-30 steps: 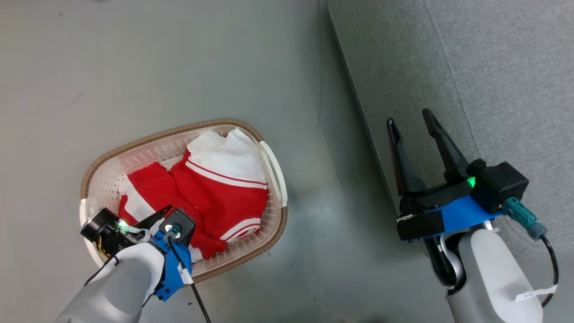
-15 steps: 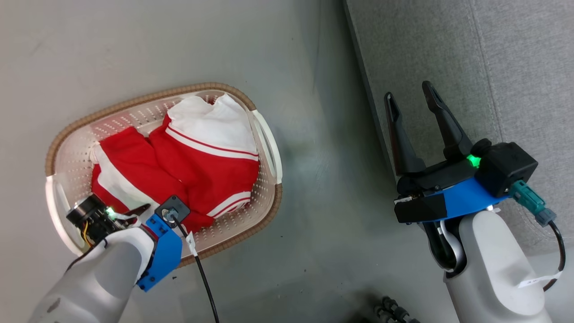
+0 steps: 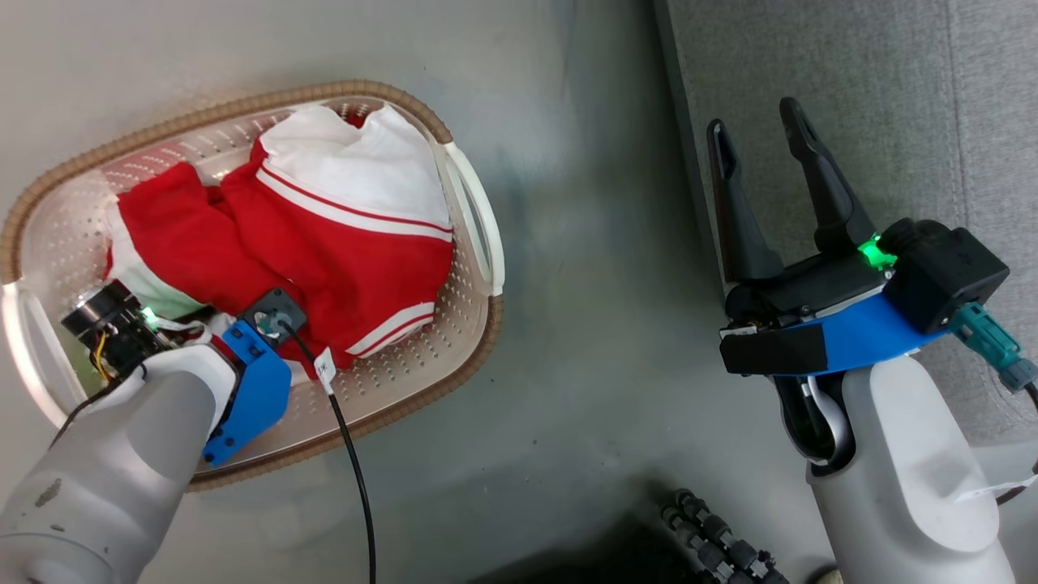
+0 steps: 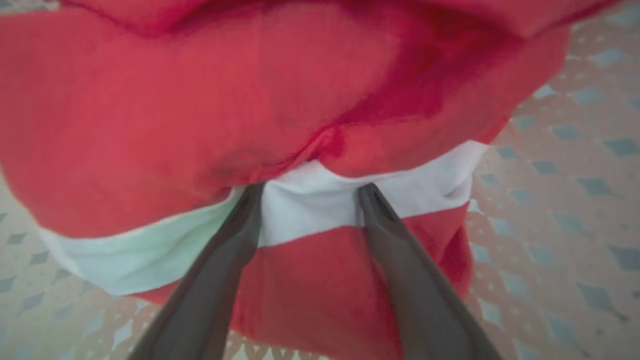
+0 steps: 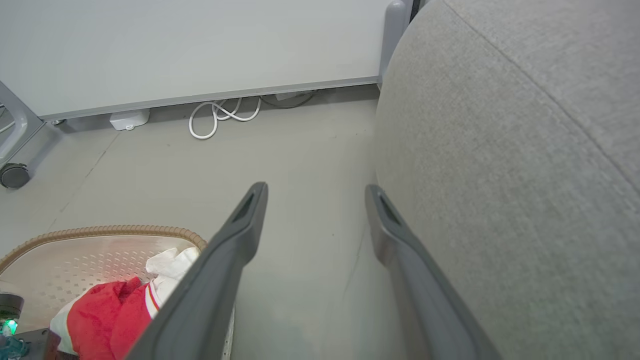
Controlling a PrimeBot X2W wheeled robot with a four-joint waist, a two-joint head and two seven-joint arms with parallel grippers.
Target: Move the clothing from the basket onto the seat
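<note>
The clothing (image 3: 324, 235), red with white stripes and a white panel, lies bunched in the cream perforated basket (image 3: 405, 365) on the floor. My left arm (image 3: 251, 381) reaches down into the basket's near end, and its wrist covers the fingers in the head view. In the left wrist view my left gripper (image 4: 310, 187) is open, its tips against a white stripe (image 4: 425, 170) of the red clothing (image 4: 200, 100), with nothing clamped. My right gripper (image 3: 752, 116) is open and empty, over the edge of the grey seat (image 3: 851, 81). The right wrist view shows that gripper (image 5: 315, 189) beside the seat (image 5: 500, 175).
Grey floor (image 3: 584, 324) separates the basket from the seat. A black ribbed hose (image 3: 714, 543) lies at the bottom of the head view. By the far wall are a coiled white cable (image 5: 220, 115) and a caster wheel (image 5: 14, 175).
The head camera has shifted, so the basket sits higher and further left in the picture. My left gripper has dipped lower onto the clothing. Both grippers stay open.
</note>
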